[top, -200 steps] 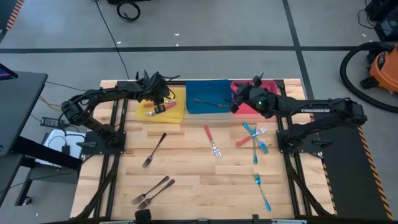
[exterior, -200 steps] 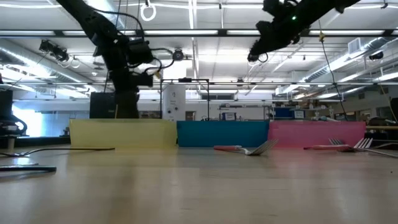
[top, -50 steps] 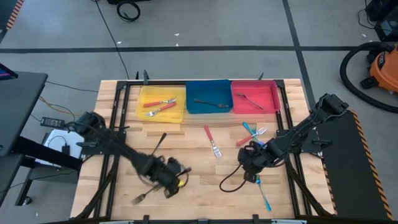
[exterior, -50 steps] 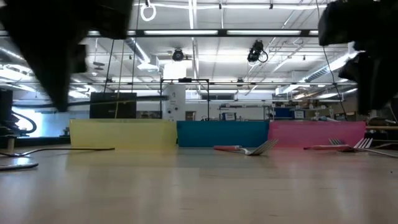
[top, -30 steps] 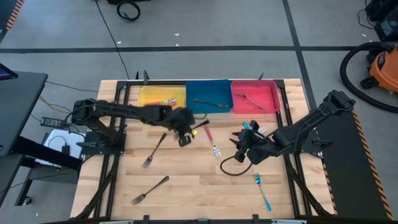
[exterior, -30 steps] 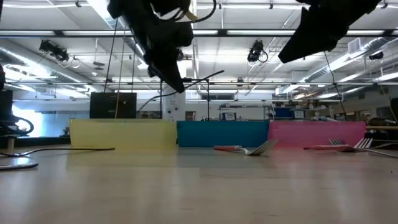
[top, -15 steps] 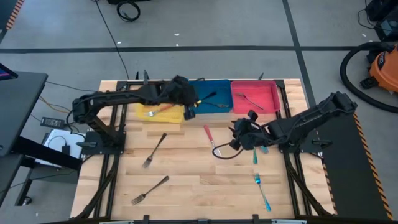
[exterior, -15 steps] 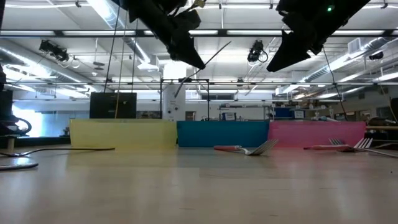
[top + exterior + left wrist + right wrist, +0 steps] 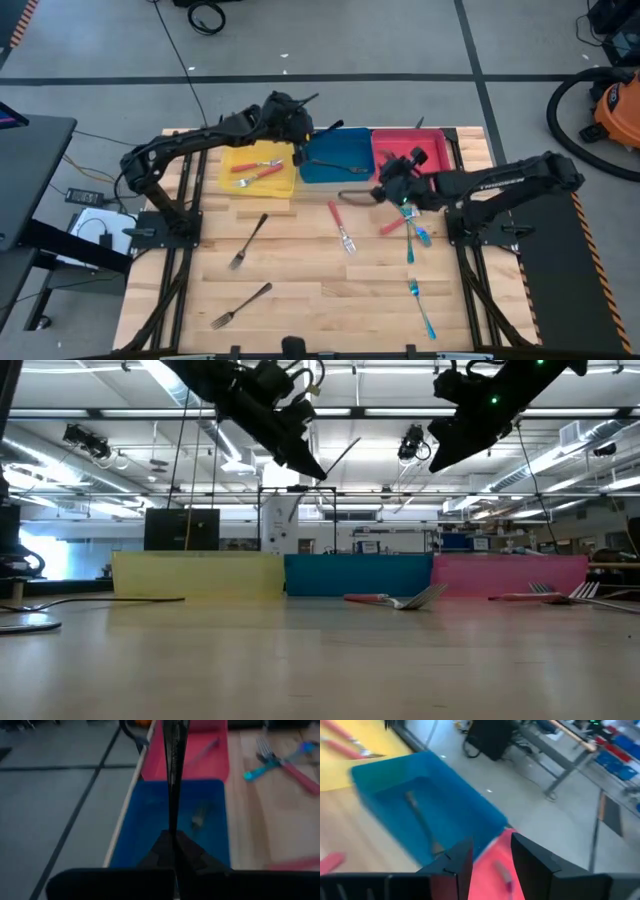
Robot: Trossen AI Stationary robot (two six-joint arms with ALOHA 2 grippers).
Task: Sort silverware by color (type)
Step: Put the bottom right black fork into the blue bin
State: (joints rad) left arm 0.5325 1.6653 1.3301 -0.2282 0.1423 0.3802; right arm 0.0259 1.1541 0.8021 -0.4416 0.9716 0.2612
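Left gripper is carrying a grey fork over the blue bin; right gripper is hovering with nothing in it.

High view: left gripper point(image 9: 296, 128) is hanging at the blue bin point(image 9: 345, 177)'s far-left corner; right gripper point(image 9: 388, 183) is sitting over its right edge, by the red bin point(image 9: 436, 152). Loose forks are lying on the table point(image 9: 310, 280) nearer the camera than the blue bin.
Low view: grey fork point(image 9: 341, 457) is sticking out tilted, high above the blue bin.
Left wrist view: fingers are clamping the grey fork's handle, blue bin below.
Right wrist view: jaws are standing apart, gripping nothing, above where the blue and red bins meet.
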